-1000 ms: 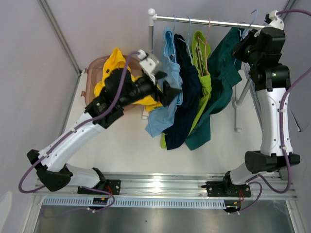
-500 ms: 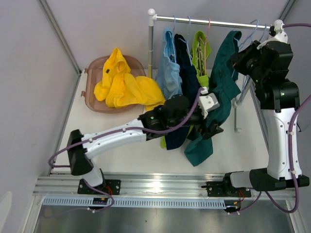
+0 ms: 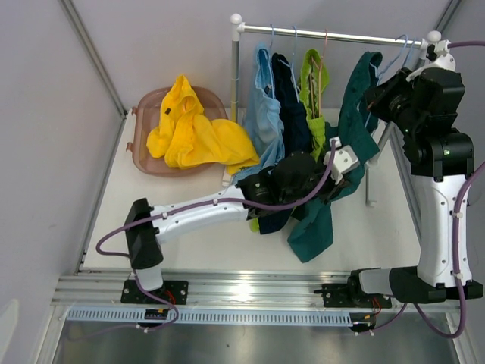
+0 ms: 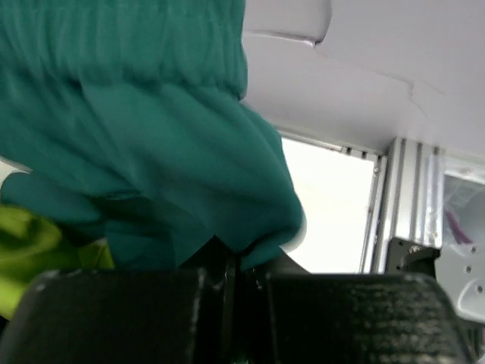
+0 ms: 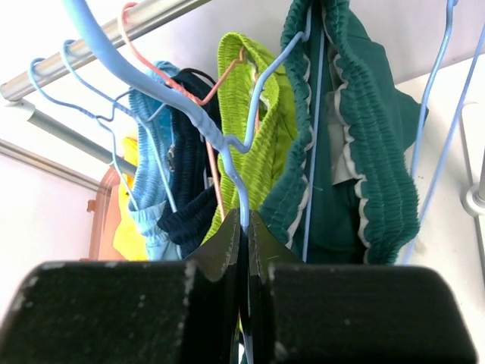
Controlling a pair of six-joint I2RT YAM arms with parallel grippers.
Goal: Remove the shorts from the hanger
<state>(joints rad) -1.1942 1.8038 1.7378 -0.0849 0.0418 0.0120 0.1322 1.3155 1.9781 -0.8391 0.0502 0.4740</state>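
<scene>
Light blue shorts (image 3: 264, 114), navy shorts (image 3: 292, 114), lime green shorts (image 3: 314, 91) and dark teal shorts (image 3: 356, 129) hang from hangers on the rail (image 3: 333, 34). My left gripper (image 3: 339, 182) reaches across in front of them from the left. In the left wrist view it (image 4: 231, 262) is shut on a fold of the dark teal shorts (image 4: 151, 136). My right gripper (image 3: 373, 92) is up at the rail's right end. The right wrist view shows it (image 5: 244, 224) shut on the wire of a light blue hanger (image 5: 151, 83), the teal shorts (image 5: 364, 152) just beyond. Yellow shorts (image 3: 193, 133) lie in a pink basin (image 3: 148, 102).
The rack's left post (image 3: 236, 76) stands next to the basin, and its right leg (image 3: 371, 174) stands close beside my right arm. An orange hanger (image 5: 208, 152) carries the lime green pair. Grey walls close in left and right.
My left arm swung right from the light blue shorts and shut on the dark teal shorts. The right arm shifted slightly back, still gripping the hanger.
</scene>
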